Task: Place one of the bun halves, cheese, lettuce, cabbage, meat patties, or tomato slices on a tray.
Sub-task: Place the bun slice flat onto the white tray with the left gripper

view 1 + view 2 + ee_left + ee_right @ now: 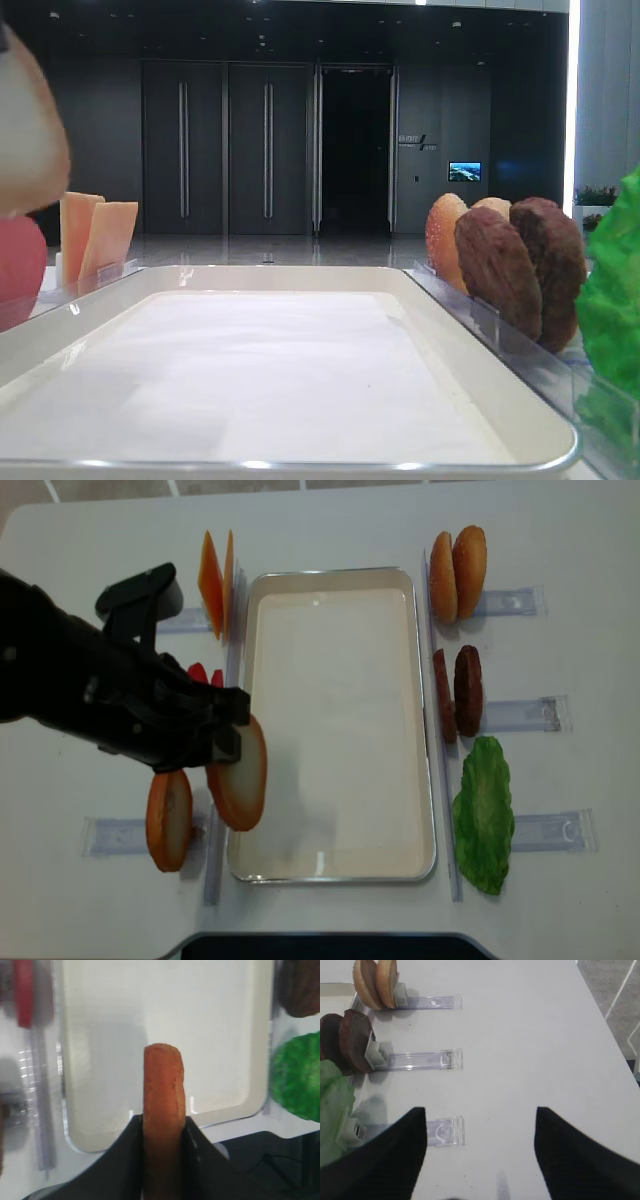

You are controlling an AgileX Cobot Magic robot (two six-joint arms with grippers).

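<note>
My left gripper (163, 1121) is shut on a bun half (164, 1095) held on edge, its golden crust towards the camera. From above, this bun half (238, 777) hangs over the left rim of the white tray (340, 865), whose liner is bare. A second bun half (168, 820) stands in a holder at the left. Cheese (214, 570) stands at the back left, and a tomato slice (203, 672) peeks out by the arm. Two bun halves (458, 572), meat patties (458, 692) and lettuce (483, 815) line the right side. My right gripper (480, 1112) is open over bare table.
Clear plastic holders (422, 1060) lie on the table right of the tray, beside the food. A clear divider strip (430, 660) runs along the tray's right rim. The table's front edge (320, 935) is close in front of the tray.
</note>
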